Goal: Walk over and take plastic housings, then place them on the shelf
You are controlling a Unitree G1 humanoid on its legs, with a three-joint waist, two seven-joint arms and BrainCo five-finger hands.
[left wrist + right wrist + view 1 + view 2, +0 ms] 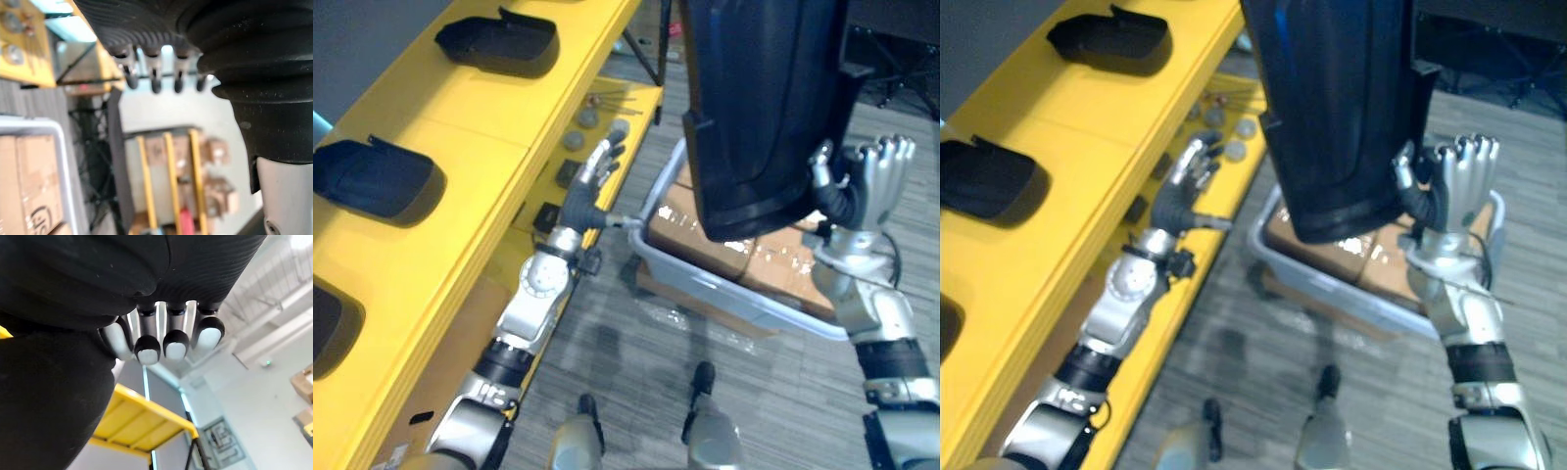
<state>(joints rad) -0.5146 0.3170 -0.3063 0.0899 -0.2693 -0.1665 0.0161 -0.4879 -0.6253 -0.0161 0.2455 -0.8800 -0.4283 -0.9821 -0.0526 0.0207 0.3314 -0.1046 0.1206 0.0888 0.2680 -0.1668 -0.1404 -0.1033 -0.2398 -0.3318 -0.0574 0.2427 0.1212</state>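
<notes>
Black housing [754, 108], gripped by right robot hand [876, 186], blocks grey bin [705, 279]; left robot hand [597, 176], fingers relaxed, by shelf [480, 147].

Four black housings [499, 44] [372, 181] [328, 331] [764, 108] and one grey bin [734, 291]

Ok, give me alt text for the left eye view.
A large black plastic housing, pinched at its edge by the robot's right hand, hangs over a grey bin of cardboard boxes. The open left hand hovers beside a yellow shelf where other housings lie.
</notes>
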